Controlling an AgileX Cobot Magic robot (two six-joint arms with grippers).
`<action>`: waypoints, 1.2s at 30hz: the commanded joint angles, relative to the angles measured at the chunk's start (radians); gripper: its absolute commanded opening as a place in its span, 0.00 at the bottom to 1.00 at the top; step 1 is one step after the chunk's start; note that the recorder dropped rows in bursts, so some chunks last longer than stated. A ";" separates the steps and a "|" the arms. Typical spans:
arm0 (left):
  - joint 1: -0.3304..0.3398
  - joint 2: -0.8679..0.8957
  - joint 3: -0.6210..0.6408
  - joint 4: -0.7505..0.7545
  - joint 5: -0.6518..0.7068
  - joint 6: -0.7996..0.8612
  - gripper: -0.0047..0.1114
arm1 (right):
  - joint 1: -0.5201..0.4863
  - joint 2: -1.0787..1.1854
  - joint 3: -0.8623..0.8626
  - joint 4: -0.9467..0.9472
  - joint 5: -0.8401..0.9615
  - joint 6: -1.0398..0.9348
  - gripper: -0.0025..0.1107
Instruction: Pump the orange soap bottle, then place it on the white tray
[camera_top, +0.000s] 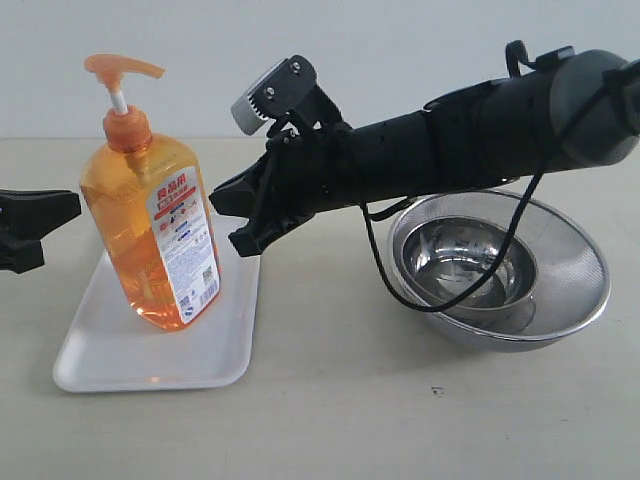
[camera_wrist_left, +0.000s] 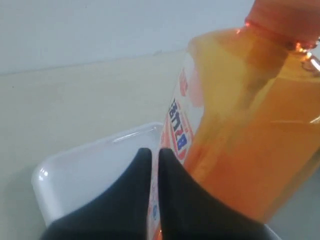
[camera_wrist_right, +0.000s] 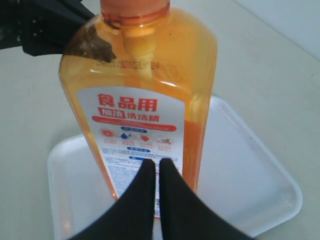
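The orange soap bottle stands upright on the white tray, its pump head pointing right. My right gripper is shut and empty, just right of the bottle at label height, with a small gap between them. In the right wrist view its tips point at the bottle's label, above the tray. My left gripper is moving at the left edge, shut and apart from the bottle. In the left wrist view its tips sit over the tray, beside the bottle.
Two nested round steel bowls stand to the right of the tray, under the right arm, and a black cable hangs over them. The left gripper's dark body shows behind the bottle in the right wrist view. A pale wall runs along the back.
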 joint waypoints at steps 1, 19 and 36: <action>-0.008 0.024 -0.003 -0.018 0.002 0.024 0.08 | 0.001 0.000 -0.004 0.008 -0.003 -0.025 0.02; -0.008 0.030 -0.025 -0.007 -0.018 0.032 0.08 | 0.001 0.001 -0.056 0.008 -0.003 -0.008 0.02; -0.011 0.112 -0.044 0.018 -0.082 0.032 0.08 | 0.001 0.079 -0.064 0.008 0.041 0.012 0.02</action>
